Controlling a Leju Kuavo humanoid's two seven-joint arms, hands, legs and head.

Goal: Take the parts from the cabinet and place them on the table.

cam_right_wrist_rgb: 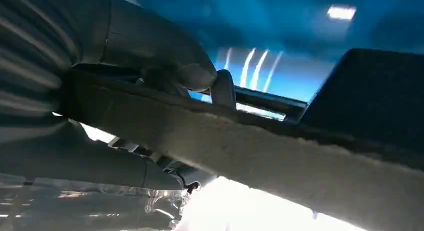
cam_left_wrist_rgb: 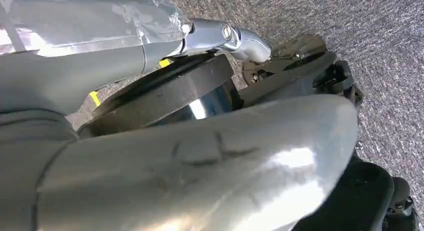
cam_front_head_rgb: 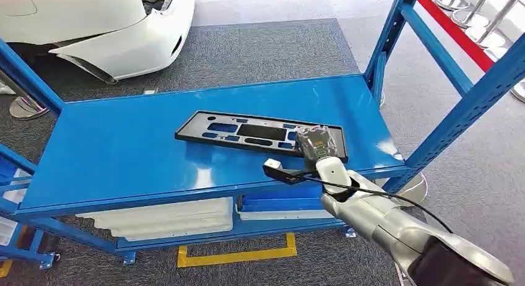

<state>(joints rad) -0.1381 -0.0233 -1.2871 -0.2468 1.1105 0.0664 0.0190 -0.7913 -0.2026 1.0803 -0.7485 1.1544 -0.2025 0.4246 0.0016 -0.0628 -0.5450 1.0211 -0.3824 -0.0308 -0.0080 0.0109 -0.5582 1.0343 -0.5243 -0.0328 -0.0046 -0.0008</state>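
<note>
A long black plastic part [cam_front_head_rgb: 260,136] is held up over the blue shelf [cam_front_head_rgb: 124,150] of the cabinet, its long axis running left to right across the shelf, the right end angled slightly nearer the robot. The right hand [cam_front_head_rgb: 314,147] grips the part's right end, thumb [cam_right_wrist_rgb: 165,56] pressed over the edge. The left hand [cam_left_wrist_rgb: 200,161] hangs over grey carpet [cam_left_wrist_rgb: 370,26]; it is open.

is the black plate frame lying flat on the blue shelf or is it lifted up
Lifted: the black frame is held up over the blue shelf, the right hand gripping its near right edge.
</note>
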